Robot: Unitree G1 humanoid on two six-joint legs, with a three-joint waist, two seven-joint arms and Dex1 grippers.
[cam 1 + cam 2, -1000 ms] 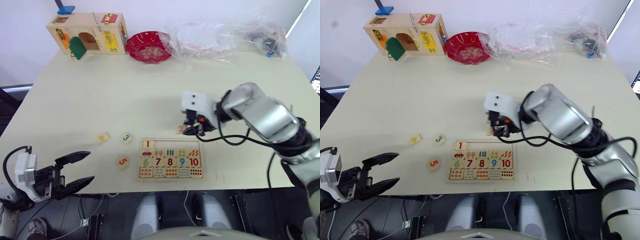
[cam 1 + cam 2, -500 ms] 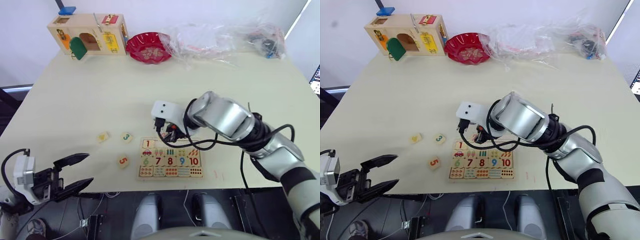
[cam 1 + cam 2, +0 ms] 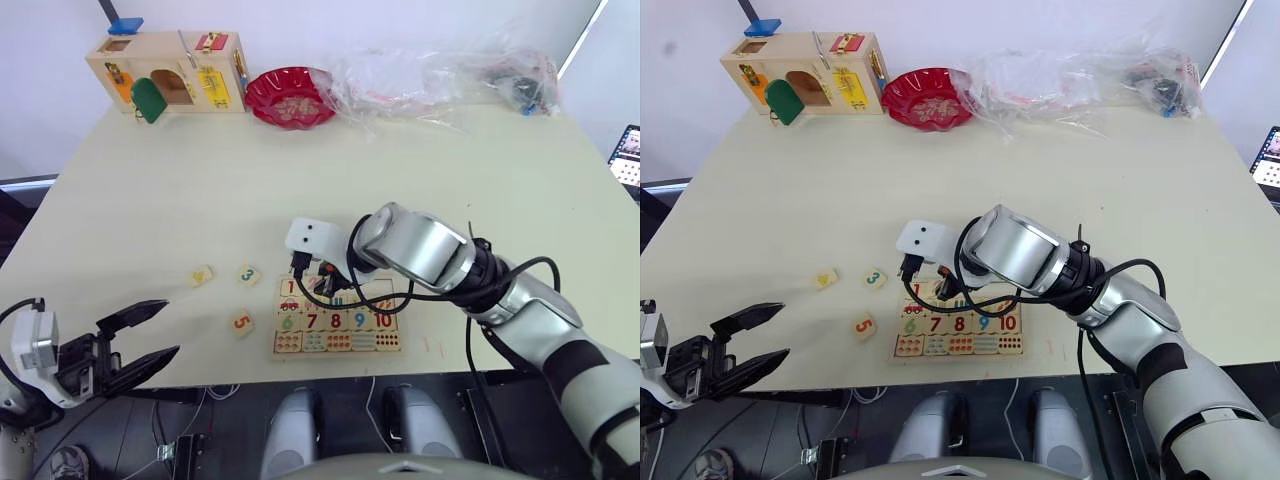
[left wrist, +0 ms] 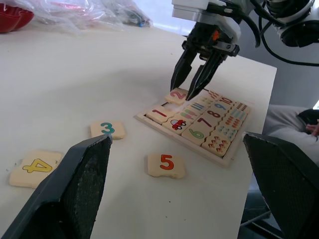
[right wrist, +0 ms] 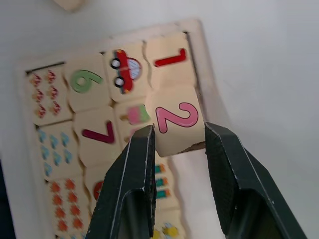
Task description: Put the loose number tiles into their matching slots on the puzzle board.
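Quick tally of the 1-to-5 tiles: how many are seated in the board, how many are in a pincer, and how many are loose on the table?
Seated in the board: 1 (1 tile)
In the right pincer: 1 (2 tile)
Loose on the table: 3 (3 tile, 4 tile, 5 tile)
Total: 5

A robot test lab or demo room is showing here: a plain cream tabletop [image 3: 200, 190] is standing against a bare white wall [image 3: 300, 20], carrying toy props, a wooden latch box [image 3: 170, 70], a red bowl [image 3: 292, 96] and crumpled plastic bags [image 3: 440, 75] at its far edge.
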